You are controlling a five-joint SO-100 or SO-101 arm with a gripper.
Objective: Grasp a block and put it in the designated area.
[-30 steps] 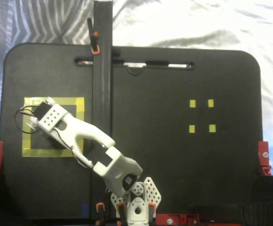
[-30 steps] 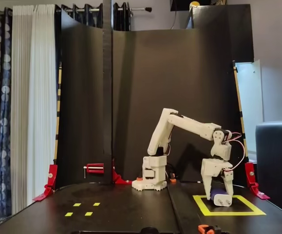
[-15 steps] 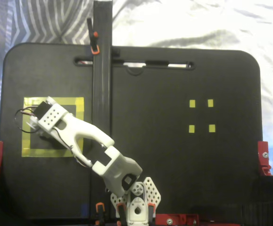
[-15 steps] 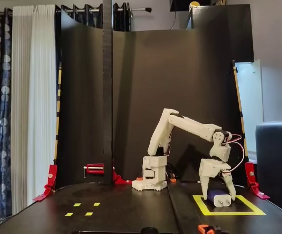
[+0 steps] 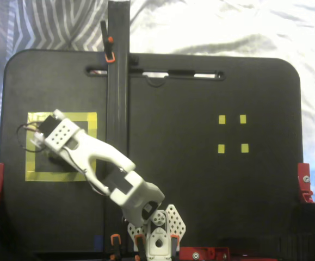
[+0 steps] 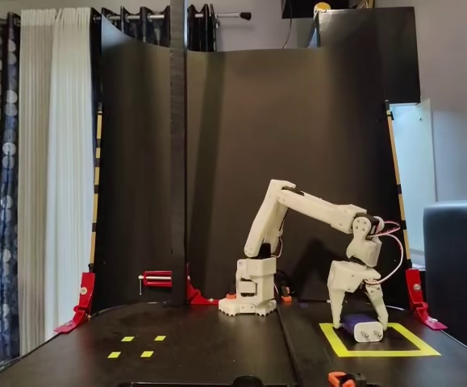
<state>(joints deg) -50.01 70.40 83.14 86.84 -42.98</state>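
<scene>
The dark blue block (image 6: 360,328) lies on the black surface inside the designated area, a large square outline of yellow tape (image 6: 378,352). My gripper (image 6: 359,323) points down over the block, open, with one finger on each side of it. I cannot tell whether the fingers touch it. In a fixed view from above, the arm reaches to the left over the yellow tape outline (image 5: 61,176), and the gripper (image 5: 42,142) covers the block, which is hidden there.
Four tiny yellow tape squares (image 5: 222,119) mark the right side of the black board, and they also show in the other fixed view (image 6: 127,339). A tall black post (image 5: 117,81) stands at the board's edge. Red clamps (image 5: 305,182) hold the board's edges.
</scene>
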